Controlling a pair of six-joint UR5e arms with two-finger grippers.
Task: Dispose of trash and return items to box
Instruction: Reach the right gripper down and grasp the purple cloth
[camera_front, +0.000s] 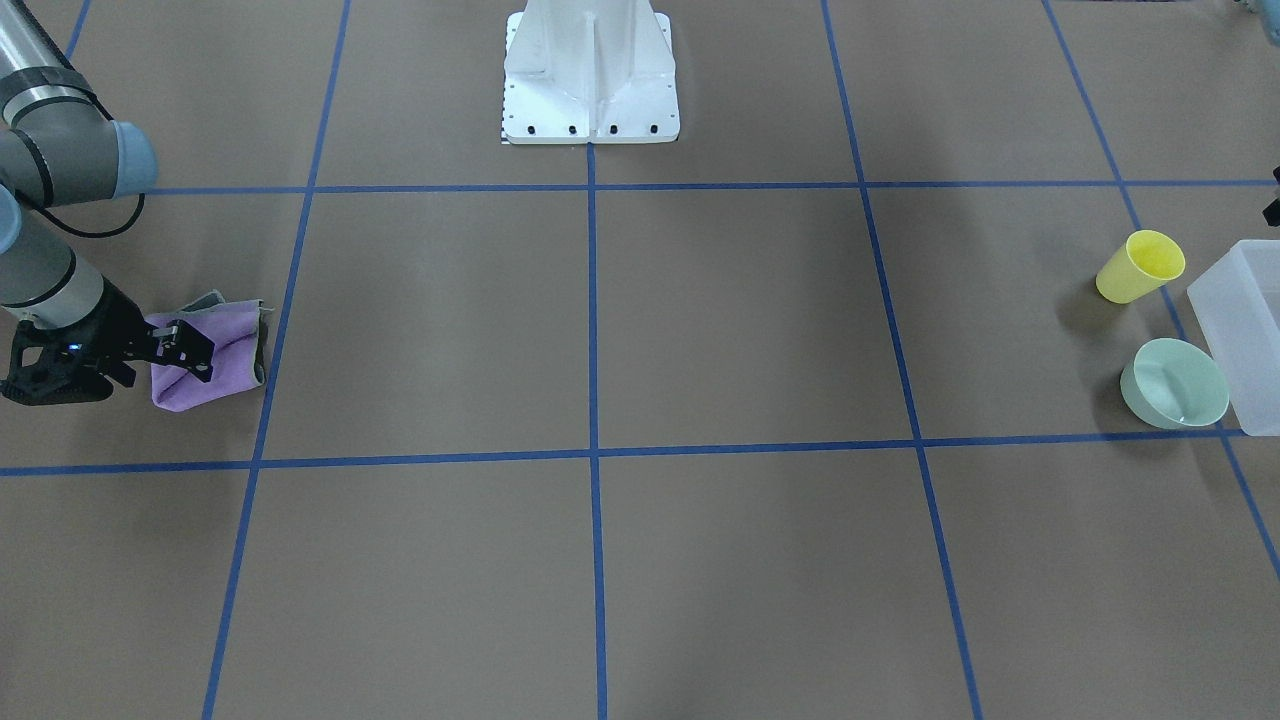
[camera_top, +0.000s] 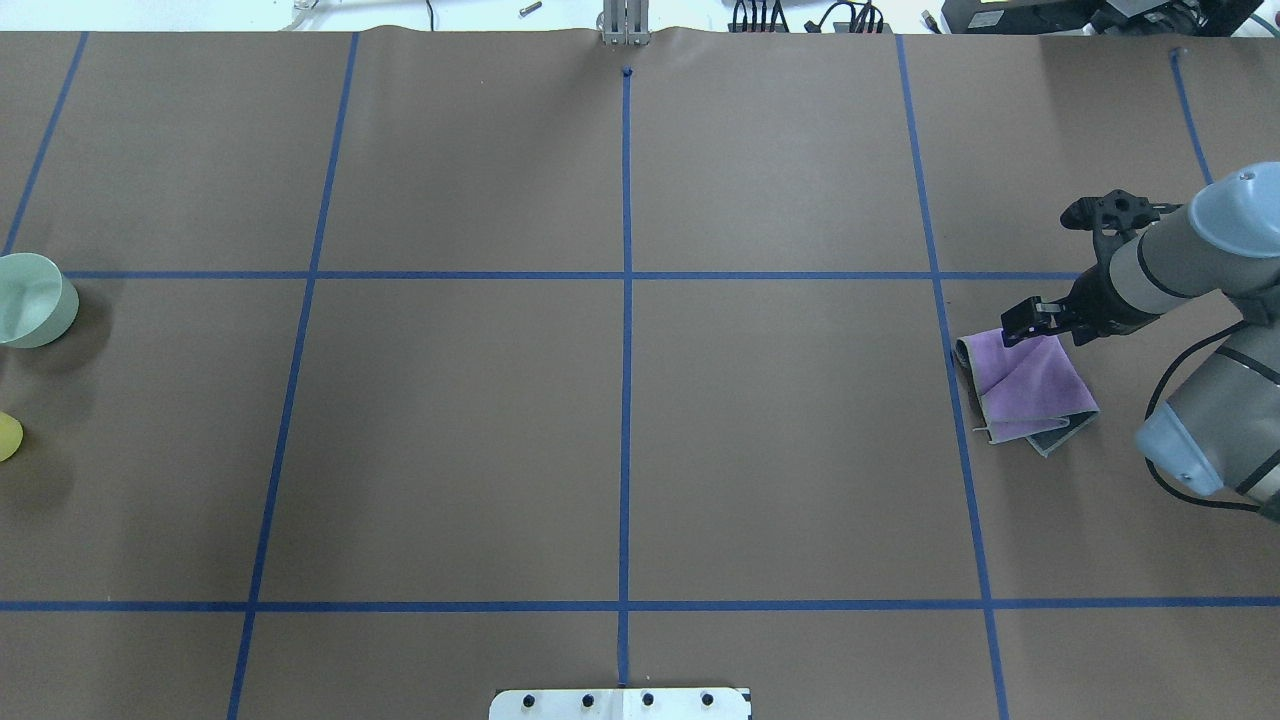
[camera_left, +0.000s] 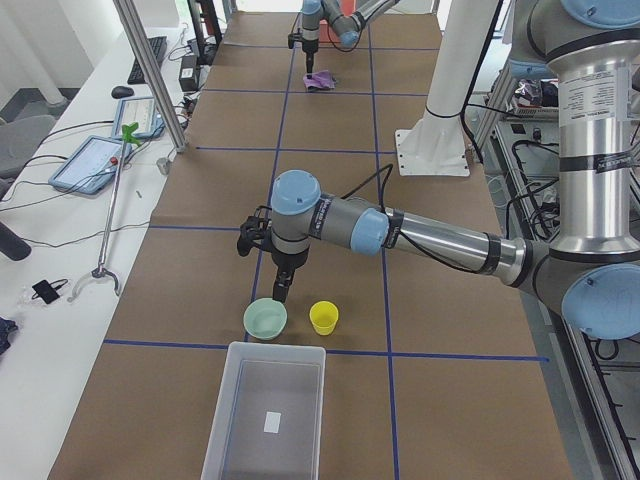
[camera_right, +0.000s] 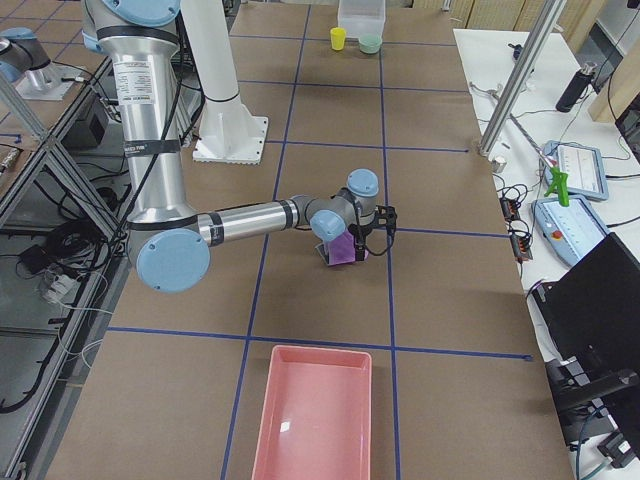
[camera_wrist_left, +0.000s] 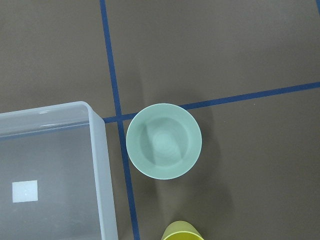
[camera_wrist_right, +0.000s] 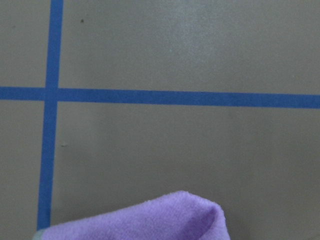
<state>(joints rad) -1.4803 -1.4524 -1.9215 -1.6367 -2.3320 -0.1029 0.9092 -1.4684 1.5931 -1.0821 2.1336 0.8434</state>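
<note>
The yellow cup (camera_front: 1140, 266) and the mint-green bowl (camera_front: 1175, 383) stand upright on the table beside the frosted white box (camera_front: 1245, 330). The left wrist view looks straight down on the bowl (camera_wrist_left: 163, 141), with the box's rim (camera_wrist_left: 97, 150) to its left and the cup (camera_wrist_left: 182, 231) at the bottom edge. My left gripper (camera_left: 283, 295) hangs above the bowl (camera_left: 265, 319); I cannot tell whether it is open or shut. My right gripper (camera_top: 1030, 320) is closing on a corner of a purple cloth (camera_top: 1025, 385) at the other end of the table, with the cloth bunched up under it.
The white robot pedestal (camera_front: 590, 80) stands at the table's middle on the robot's side. A pink tray (camera_right: 315, 415) lies at the table end on my right, beyond the cloth. Blue tape lines grid the brown table.
</note>
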